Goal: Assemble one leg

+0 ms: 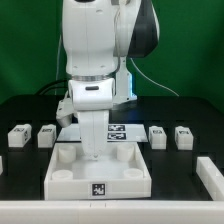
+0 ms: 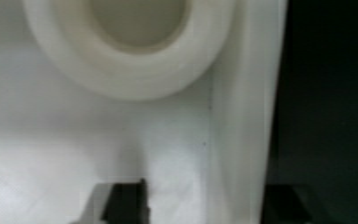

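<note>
The large flat white piece with round sockets lies at the front middle of the black table. My gripper is down on its far rim, and the hand hides the fingertips there. In the wrist view the gripper has one dark finger inside the piece and the other on the table side, with the white rim against the table-side finger and a gap between it and the inner one. A round socket shows just ahead. Several legs stand in a row: two at the exterior view's left and two at its right.
The marker board lies just behind the large piece. A white part sits at the exterior view's right edge. Green curtains close off the back.
</note>
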You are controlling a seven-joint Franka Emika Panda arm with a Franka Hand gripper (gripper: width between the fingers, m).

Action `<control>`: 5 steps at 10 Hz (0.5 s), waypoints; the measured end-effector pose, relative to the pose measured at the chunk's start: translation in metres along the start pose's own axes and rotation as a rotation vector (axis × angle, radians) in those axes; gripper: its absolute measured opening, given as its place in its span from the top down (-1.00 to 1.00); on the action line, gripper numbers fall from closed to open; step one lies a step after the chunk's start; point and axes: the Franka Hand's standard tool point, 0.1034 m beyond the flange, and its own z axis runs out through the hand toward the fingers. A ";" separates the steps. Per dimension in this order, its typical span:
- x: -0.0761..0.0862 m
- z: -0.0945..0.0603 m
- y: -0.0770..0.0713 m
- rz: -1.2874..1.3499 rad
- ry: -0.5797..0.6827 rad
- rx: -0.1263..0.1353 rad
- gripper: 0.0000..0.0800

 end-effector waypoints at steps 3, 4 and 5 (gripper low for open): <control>-0.001 -0.002 0.003 0.001 -0.002 -0.015 0.84; -0.001 -0.002 0.003 0.001 -0.002 -0.016 0.84; -0.001 -0.002 0.004 0.001 -0.002 -0.017 0.84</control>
